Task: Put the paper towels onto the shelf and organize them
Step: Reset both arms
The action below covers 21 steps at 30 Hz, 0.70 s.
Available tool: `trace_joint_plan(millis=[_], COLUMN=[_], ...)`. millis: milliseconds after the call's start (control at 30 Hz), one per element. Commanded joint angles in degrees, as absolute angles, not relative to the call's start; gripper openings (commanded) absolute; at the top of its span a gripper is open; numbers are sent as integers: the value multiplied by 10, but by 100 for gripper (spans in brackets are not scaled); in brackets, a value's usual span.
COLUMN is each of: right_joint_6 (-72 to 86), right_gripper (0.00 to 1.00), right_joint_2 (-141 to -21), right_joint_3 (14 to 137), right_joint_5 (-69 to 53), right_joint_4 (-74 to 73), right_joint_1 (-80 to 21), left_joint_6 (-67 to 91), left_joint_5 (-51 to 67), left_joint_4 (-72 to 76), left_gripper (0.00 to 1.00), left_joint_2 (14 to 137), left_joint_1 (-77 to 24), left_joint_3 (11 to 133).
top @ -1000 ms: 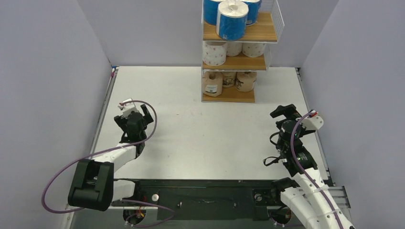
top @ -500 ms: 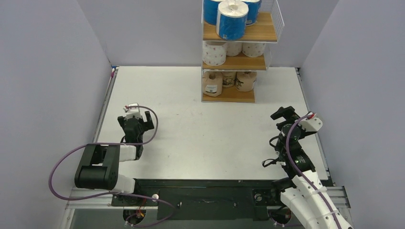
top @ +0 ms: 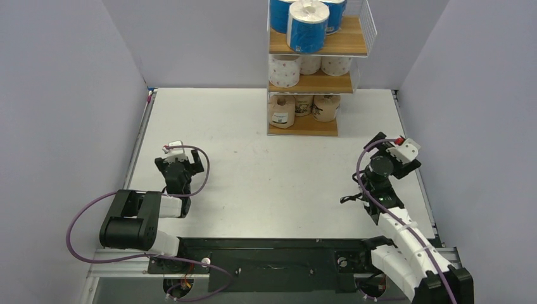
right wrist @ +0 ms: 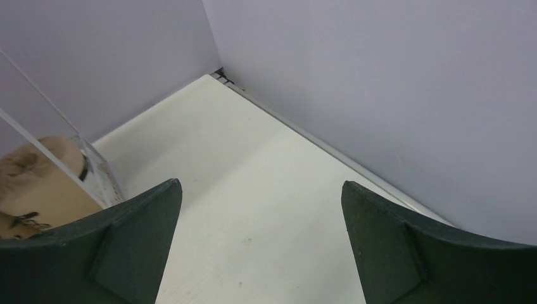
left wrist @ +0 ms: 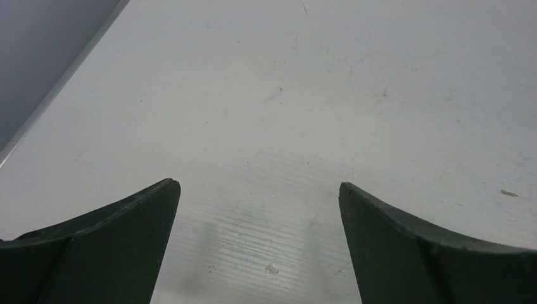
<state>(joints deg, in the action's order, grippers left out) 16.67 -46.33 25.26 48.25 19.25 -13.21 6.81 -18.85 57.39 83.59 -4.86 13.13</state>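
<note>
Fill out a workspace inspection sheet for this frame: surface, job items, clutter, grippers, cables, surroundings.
Surface: white table, lightly scuffed, no rolls on it.
Job's things: shelf at the far edge; blue rolls on top tier, white pink-dotted rolls in the middle, brown rolls at the bottom.
Clutter: nothing seen.
Grippers: left gripper open, empty; right gripper open, empty.
Cables: purple cable loops off left arm; second cable along right arm; both apart from the shelf.
Surroundings: plain grey walls on three sides.

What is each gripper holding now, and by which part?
Nothing is held. The left gripper and the right gripper are both open and empty. The paper towels sit on the shelf.
</note>
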Motion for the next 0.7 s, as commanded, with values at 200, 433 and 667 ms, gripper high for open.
trace_joint_plan(millis=[200,433,667], right_joint_6=[165,153,112], right_gripper=[92,92,92], right_joint_2=[-600,-667,-752], right_joint_3=[197,159,116], right_joint_5=[373,321,258], right_joint_4=[325,449,606], right_joint_1=[-37,-19,-19], left_joint_6=[68,68,68], left_joint_5=[-205,-204,-204], left_joint_4=[633,633,634], left_gripper=[96,96,96], left_joint_2=[838,838,839], left_joint_1=[-52,-52,-52], left_joint_3=[142,142,142])
